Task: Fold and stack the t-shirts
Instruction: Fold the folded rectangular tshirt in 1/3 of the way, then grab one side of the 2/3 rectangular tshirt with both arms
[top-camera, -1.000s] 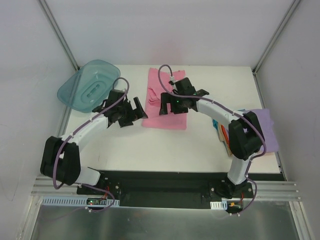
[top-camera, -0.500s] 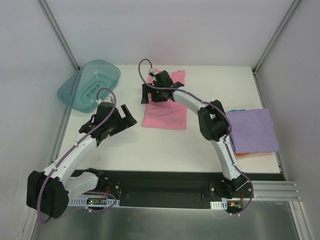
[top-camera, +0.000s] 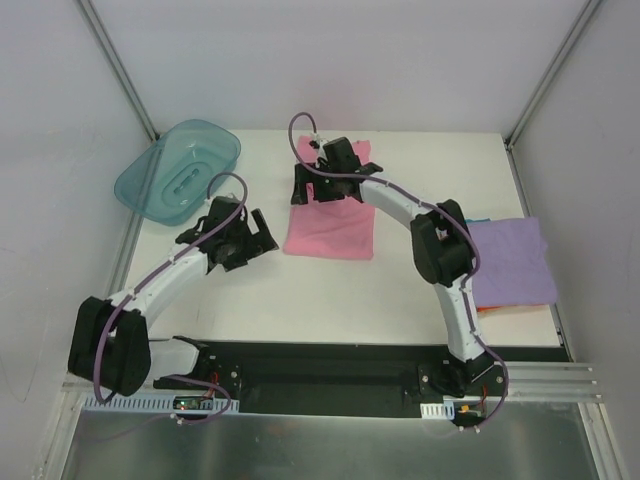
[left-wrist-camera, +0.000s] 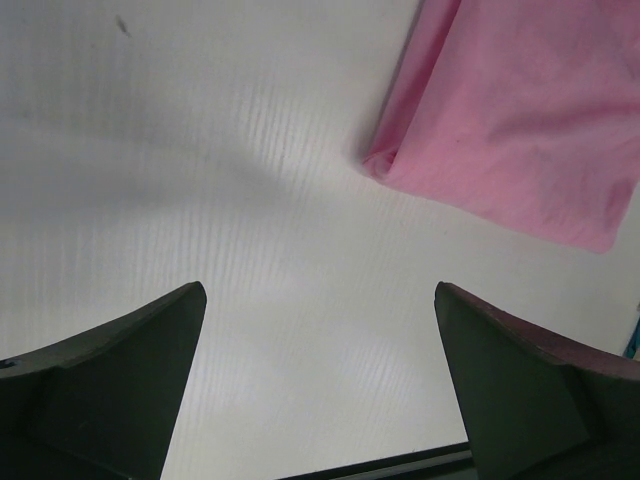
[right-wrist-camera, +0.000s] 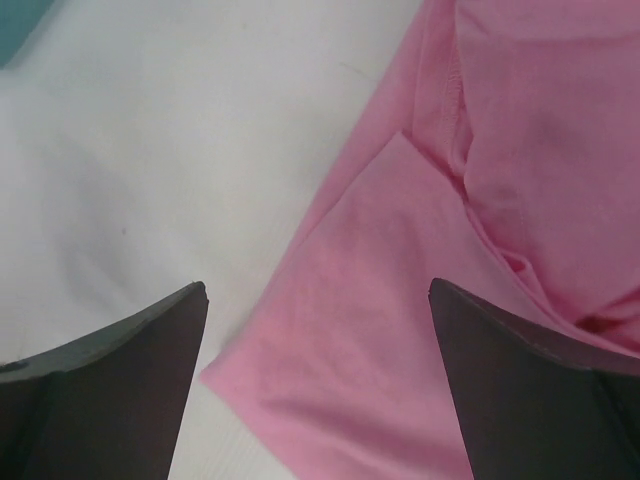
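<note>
Hovering over the pink t-shirt (top-camera: 335, 228) left edge — right tool (right-wrist-camera: 317, 290) spread, likely to fold it | left tool (left-wrist-camera: 320, 290) spread, empty, beside the near corner

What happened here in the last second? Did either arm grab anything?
The right arm stretched out, carrying its jaws from the middle of the pink t-shirt to its left edge and uncovering the lavender t-shirt. The left arm pulled back, then came partway forward again. Nothing was grabbed; both pairs of jaws stayed open. The shirts and teal tub did not move.
</note>
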